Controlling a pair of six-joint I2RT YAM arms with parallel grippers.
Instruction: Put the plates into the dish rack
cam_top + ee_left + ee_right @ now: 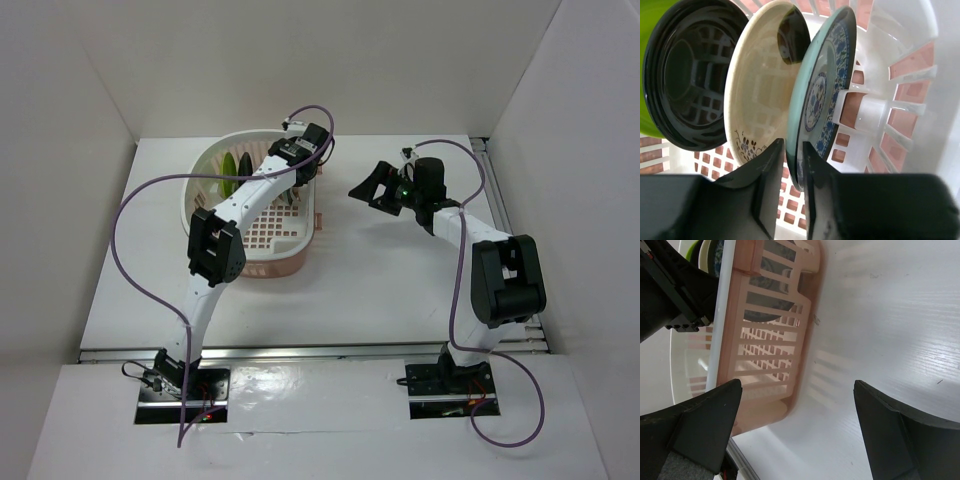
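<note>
While fingers (771, 180) flank it, teal plate (822, 90) stands.

Finding no legible lettering, numbers, brand marks, labels or signs in any of the three views. Seeing only ornament rather than writing: a blue floral pattern on the teal plate (820, 95) and a small dark flower sprig on the cream plate (760, 100).

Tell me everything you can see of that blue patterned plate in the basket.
The blue plate is small, round and glossy, pale teal with a dark blue flowery band and centre motif. It stands on edge in the white basket, beside the cream plate. The fingers of the left hand straddle its lower rim; contact is unclear.
</note>
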